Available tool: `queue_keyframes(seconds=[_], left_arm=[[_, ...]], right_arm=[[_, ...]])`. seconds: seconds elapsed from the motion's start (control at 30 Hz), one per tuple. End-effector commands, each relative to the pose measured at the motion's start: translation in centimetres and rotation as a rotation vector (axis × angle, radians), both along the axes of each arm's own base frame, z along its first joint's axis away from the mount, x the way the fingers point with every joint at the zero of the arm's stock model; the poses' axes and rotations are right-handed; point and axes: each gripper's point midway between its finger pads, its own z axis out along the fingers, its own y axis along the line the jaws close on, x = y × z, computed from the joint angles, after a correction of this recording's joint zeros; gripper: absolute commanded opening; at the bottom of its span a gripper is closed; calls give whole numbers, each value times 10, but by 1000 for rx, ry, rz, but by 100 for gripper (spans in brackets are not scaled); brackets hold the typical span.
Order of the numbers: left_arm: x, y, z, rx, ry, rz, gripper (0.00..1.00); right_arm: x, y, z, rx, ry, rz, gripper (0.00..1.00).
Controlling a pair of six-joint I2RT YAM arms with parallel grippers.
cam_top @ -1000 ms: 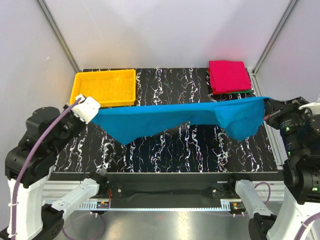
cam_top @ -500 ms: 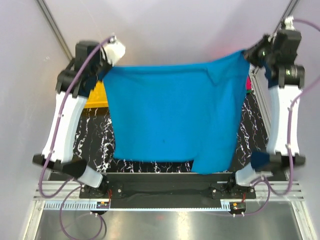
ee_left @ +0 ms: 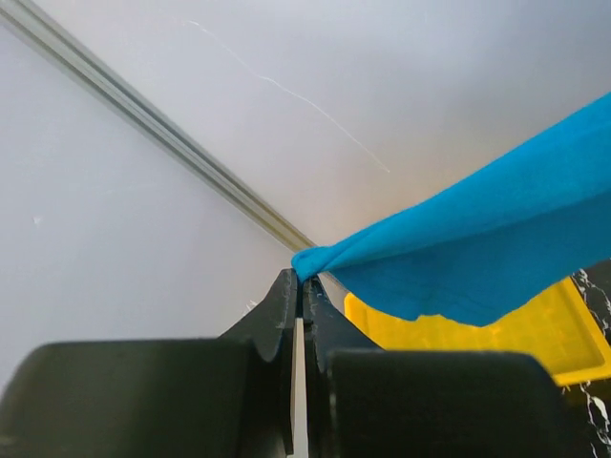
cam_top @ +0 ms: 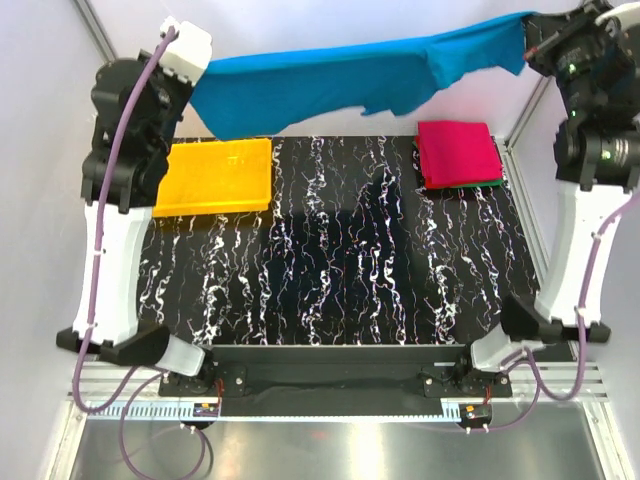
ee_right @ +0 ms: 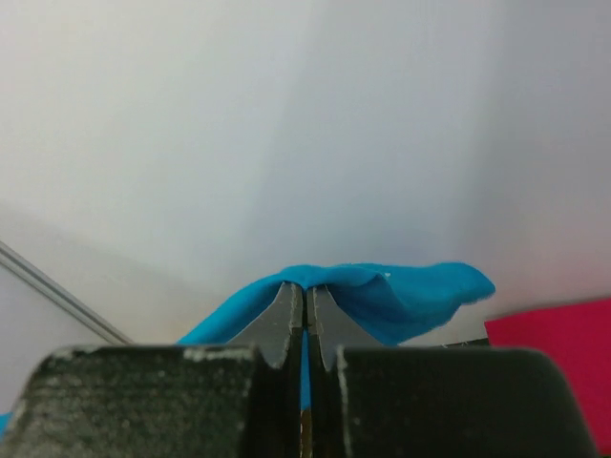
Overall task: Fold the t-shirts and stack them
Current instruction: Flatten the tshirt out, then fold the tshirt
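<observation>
Top view: both arms are raised high over the black marbled table (cam_top: 350, 270), with the teal-blue t-shirt (cam_top: 340, 85) strung between them above the table's far edge; the cloth hangs clear of the surface, sagging along its lower hem, with a loose fold drooping near its right end.

Left gripper (cam_top: 193, 82): fingers pressed together on the shirt's left corner; in the left wrist view the two dark fingertips (ee_left: 286, 296) meet with only a thin slit between them, and a bunched point of teal cloth is pinched at their tips, the rest of the shirt running away to the right.

Right gripper (cam_top: 530, 42): likewise closed on the shirt's right corner; in the right wrist view the fingertips (ee_right: 282, 320) clamp a fold of teal fabric that humps over them, and a strip of teal shows in the slit between them.

Other shirts: the magenta-pink t-shirt (cam_top: 458, 152) lies folded into a rectangle at the far right corner of the table, on top of the dark green t-shirt (cam_top: 472, 184), of which only a narrow edge shows; both lie well apart from the grippers.

Yellow tray (cam_top: 210, 175): at the far left of the table, beside the left arm and partly under the hanging shirt.
</observation>
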Motion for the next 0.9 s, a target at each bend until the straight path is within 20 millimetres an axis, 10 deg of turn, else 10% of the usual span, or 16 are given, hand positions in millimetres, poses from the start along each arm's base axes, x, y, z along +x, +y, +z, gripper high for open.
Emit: queue_keyframes(seconds=[0.0,0.07,0.13,0.17,0.2,0.4,0.63,0.87], left_arm=[[-9,3,-19,31,0,-20,0],[-10,-6,-51,44,62,-75,0],[-16,-13,-108,67,191,-124,0],[-20,-17,-131,77,245,-152,0],[-30,-18,-171,94,333,-177,0],[-113,-47,-321,89,746,-460,0],[-202,-51,-429,98,1100,-593,0],[-247,-30,-499,182,1332,-555,0]], right_arm=[[-17,-20,-13,-27,-2,-108,0],[-45,-22,-29,-28,18,-130,0],[-38,-27,-106,-20,186,-152,0],[-63,-31,-113,-11,189,-189,0],[-63,-34,-174,-1,334,-203,0],[-149,-26,-334,92,717,-231,0],[-215,-6,-419,266,932,-226,0],[-228,14,-489,416,1085,-191,0]])
